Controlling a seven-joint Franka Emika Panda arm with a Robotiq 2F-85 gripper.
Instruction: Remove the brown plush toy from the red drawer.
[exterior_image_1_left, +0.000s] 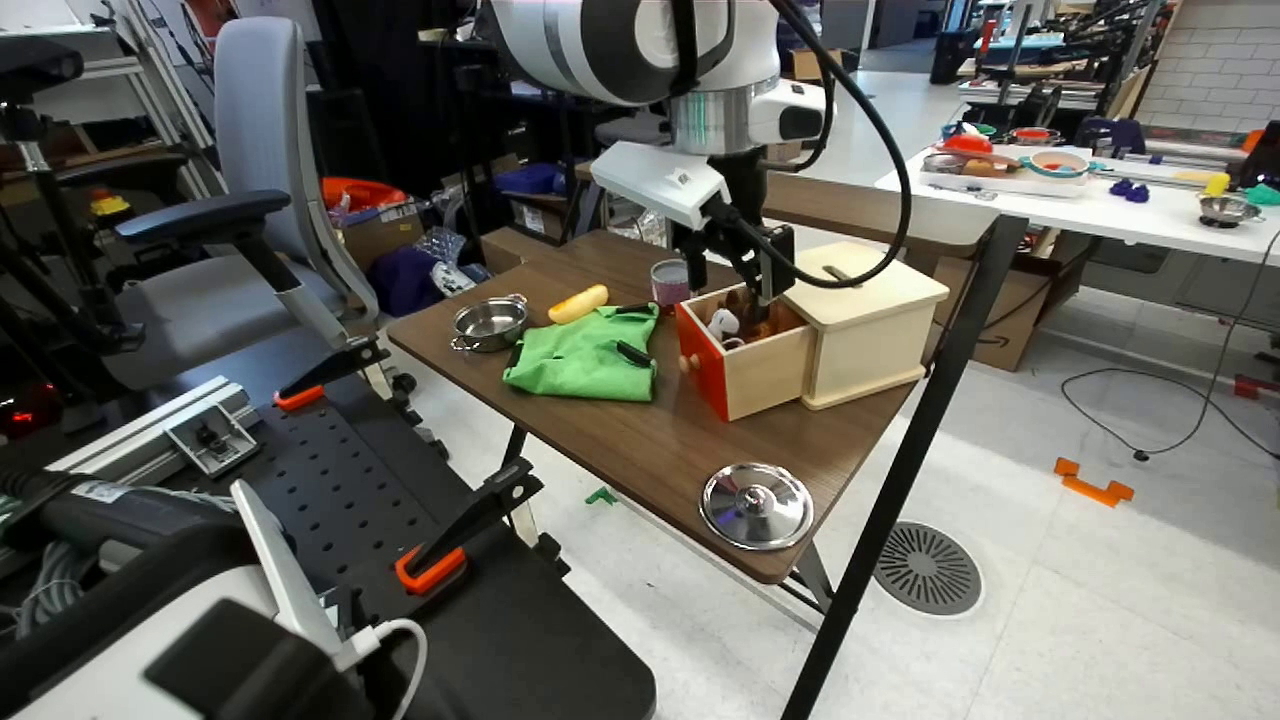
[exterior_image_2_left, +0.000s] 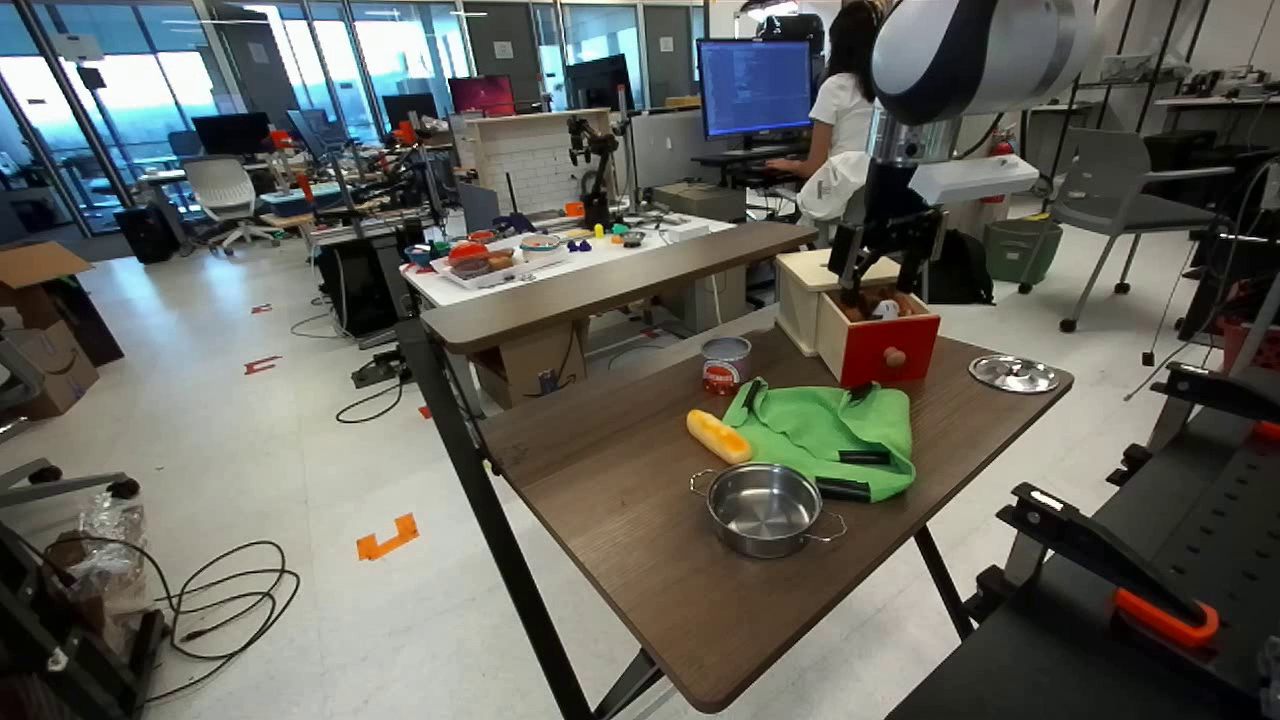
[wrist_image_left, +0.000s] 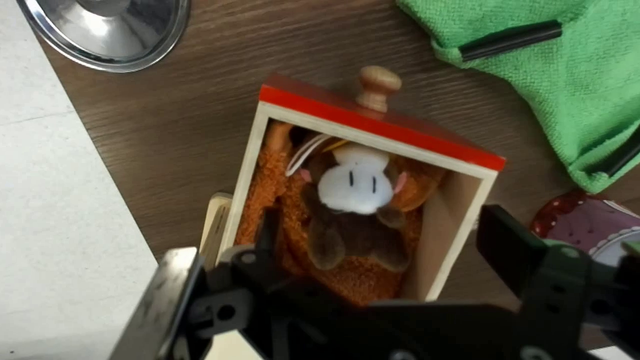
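Observation:
The red drawer is pulled out of a pale wooden box; its red front shows in both exterior views (exterior_image_1_left: 705, 368) (exterior_image_2_left: 888, 350) and the wrist view (wrist_image_left: 425, 140). Inside lies a small dark-brown plush toy (wrist_image_left: 357, 232) with a white face, which also shows in both exterior views (exterior_image_1_left: 723, 322) (exterior_image_2_left: 886, 309). It rests on a larger orange-brown plush (wrist_image_left: 370, 275). My gripper (wrist_image_left: 381, 220) is open and empty over the drawer, also in both exterior views (exterior_image_1_left: 735, 285) (exterior_image_2_left: 880, 285). One finger is over the plush; the other is outside a side wall. Contact cannot be told.
The wooden box (exterior_image_1_left: 865, 330) stands behind the drawer. A can (exterior_image_2_left: 724, 365) stands beside it. A green cloth (exterior_image_2_left: 830, 430), yellow bread (exterior_image_2_left: 718, 436) and metal pot (exterior_image_2_left: 763, 510) lie before the drawer front. A metal lid (exterior_image_1_left: 757, 505) lies near the table edge.

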